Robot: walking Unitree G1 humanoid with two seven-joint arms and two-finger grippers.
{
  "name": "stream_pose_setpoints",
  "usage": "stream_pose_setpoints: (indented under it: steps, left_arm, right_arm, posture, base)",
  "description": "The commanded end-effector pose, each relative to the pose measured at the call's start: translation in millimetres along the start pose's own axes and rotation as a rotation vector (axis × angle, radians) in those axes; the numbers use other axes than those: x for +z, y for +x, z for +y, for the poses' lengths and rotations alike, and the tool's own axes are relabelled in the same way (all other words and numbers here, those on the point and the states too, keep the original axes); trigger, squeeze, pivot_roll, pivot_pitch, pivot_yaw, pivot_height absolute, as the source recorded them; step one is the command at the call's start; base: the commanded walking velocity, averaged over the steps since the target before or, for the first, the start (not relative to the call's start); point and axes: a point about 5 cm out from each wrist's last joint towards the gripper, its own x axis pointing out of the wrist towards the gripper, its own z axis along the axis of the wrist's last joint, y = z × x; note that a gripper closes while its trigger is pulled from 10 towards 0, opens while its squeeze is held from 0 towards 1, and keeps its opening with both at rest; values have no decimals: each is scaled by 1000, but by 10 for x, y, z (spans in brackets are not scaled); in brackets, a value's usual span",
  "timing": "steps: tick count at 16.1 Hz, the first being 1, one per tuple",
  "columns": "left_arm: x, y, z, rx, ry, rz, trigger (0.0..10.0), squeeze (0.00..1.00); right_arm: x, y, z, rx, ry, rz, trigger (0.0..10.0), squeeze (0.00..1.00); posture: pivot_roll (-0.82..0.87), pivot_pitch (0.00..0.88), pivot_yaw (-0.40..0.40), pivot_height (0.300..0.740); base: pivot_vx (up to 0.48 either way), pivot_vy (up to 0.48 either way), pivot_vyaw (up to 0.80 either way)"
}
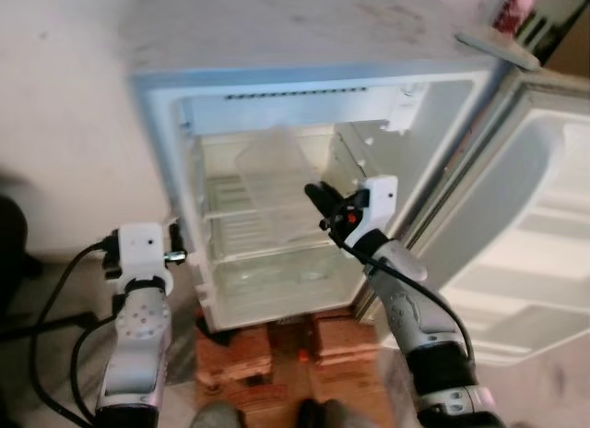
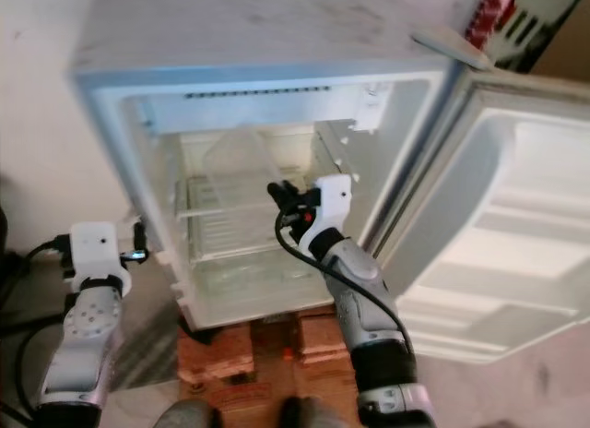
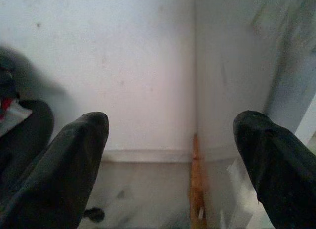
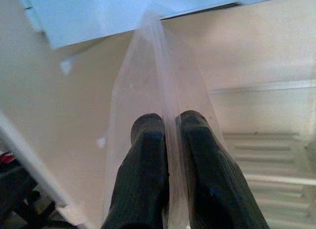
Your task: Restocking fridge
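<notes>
Open mini fridge [image 1: 161, 124], door [image 1: 535, 234] swung wide beyond the right arm. Right end effector [image 1: 315, 197] is inside the cavity, its two black fingers [image 4: 148, 170] pinched narrow on the near edge of a clear plastic panel [image 1: 272, 179], probably a shelf or drawer lid, which runs from the fingers up and away toward the back wall, tilted rather than lying flat. In the right wrist view the panel's thin edge sits directly between the finger pads with no visible gap. Judgement: the panel looks light, stiff and smooth, so liable to slip or pivot under a single edge pinch, and brittle enough to crack if levered against the side rails; a hold near the middle of its front edge seems best. Below the fingers lie the ribbed shelf [image 1: 249, 230] and clear bottom tray [image 1: 277, 280]. Left end effector [image 3: 170, 140] hangs outside the fridge wall, fingers spread wide, holding nothing.
</notes>
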Motion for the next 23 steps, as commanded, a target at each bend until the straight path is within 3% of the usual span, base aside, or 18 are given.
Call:
stream_pose_setpoints:
  steps: [1,8,9,10,13,15,17,19,23]
  left_arm:
    - [17,-12,-13,-3,1,-1,10000,0]
    - [-88,-147,36,-48,78,46,10000,0]
    - [-111,-209,60,-62,53,49,10000,0]
    - [-122,-311,68,-106,-25,51,10000,0]
    - [-176,-501,91,-135,-18,86,10000,0]
    - [-195,-745,160,-110,-15,124,10000,0]
    - [-203,-865,178,-96,-11,139,10000,0]
    - [-189,-938,187,-93,-15,145,10000,0]
    - [-193,-1062,194,-84,-24,176,10000,0]
  right_arm:
    - [20,4,-39,-20,-1,-2,10000,0]
    - [-55,56,-107,-16,7,72,10000,0]
    - [-78,89,-76,20,-9,99,10000,0]
    - [-126,147,-9,76,-19,140,10000,0]
    - [-210,240,77,146,-20,213,10000,0]
    - [-251,389,165,180,15,255,10000,0]
    - [-249,526,276,181,58,248,10000,0]
    - [-233,616,355,165,94,237,10000,0]
    - [-218,803,551,86,297,223,10000,0]
  posture:
    - [158,101,-84,740]
    - [180,114,-88,740]
    - [194,124,-87,740]
    - [205,137,-89,740]
    - [220,152,-96,740]
    - [270,186,-113,740]
    - [298,210,-130,740]
    - [321,234,-146,740]
    - [342,255,-165,740]
  base:
    - [0,0,0]
    - [0,0,0]
    - [0,0,0]
    - [0,0,0]
    - [0,0,0]
    - [0,0,0]
    - [0,0,0]
    - [0,0,0]
    - [0,0,0]
